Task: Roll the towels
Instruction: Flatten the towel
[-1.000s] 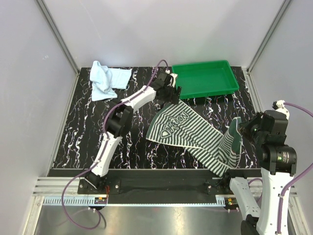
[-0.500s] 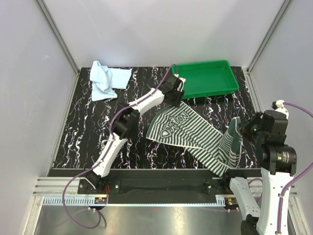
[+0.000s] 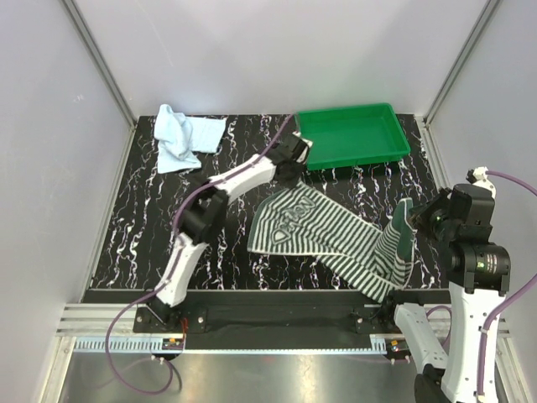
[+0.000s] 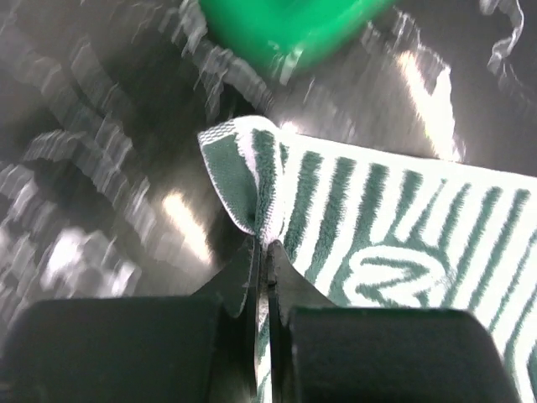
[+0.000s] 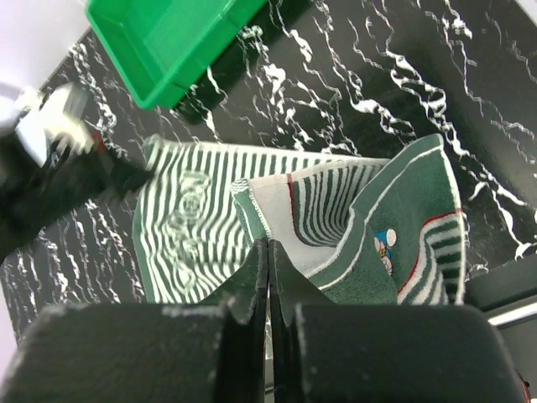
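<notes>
Top view: left gripper (image 3: 291,175), wide a second ago, now pinched on striped towel (image 3: 331,231) far corner; pale blue towel (image 3: 186,137) unmoved, far left.
Left wrist: corner between closed jaws.
Right wrist: right gripper (image 5: 268,249) clamps opposite end.

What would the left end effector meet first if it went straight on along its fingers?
The striped towel, whose corner the left end effector pinches; past it, probably the black table short of the green tray; depth is unclear.
</notes>
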{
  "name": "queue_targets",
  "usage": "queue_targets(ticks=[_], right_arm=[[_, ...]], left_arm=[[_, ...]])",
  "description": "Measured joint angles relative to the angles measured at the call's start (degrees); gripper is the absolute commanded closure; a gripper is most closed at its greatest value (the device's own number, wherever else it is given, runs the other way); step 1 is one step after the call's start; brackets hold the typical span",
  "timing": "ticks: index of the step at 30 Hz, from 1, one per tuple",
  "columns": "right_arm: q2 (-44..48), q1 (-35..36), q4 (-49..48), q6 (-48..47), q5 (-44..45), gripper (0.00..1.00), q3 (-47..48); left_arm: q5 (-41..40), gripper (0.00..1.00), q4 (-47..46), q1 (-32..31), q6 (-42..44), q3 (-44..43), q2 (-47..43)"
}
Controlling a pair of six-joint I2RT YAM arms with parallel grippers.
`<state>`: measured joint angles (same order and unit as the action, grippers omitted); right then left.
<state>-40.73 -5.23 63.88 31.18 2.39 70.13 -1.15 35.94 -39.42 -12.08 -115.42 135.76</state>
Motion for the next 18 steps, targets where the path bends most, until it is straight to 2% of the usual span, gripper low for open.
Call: queue_targets(ticks=[5,10,15,18], right_arm=[[-2.49,0.00,0.81,-0.92,1.25,1.00,7.45],[-1.95,0.00,2.32,-1.44,2.49,1.00,16.55],[1.40,0.00,5.95,-1.42,4.42,1.00,24.50],[3.65,0.00,8.44,-1.42,6.45,1.00,28.41]], left_arm=[[-4.52,1.00,0.81,0.17,-0.57,18.38,-23.80],[-10.97,1.00,-0.87,0.15,-2.67,32.06,-61.20],[-16.15,1.00,2.54,0.22,-5.14,37.48,-86.79],[-18.95,1.00,8.35,0.26,-6.69,38.23,-95.97]])
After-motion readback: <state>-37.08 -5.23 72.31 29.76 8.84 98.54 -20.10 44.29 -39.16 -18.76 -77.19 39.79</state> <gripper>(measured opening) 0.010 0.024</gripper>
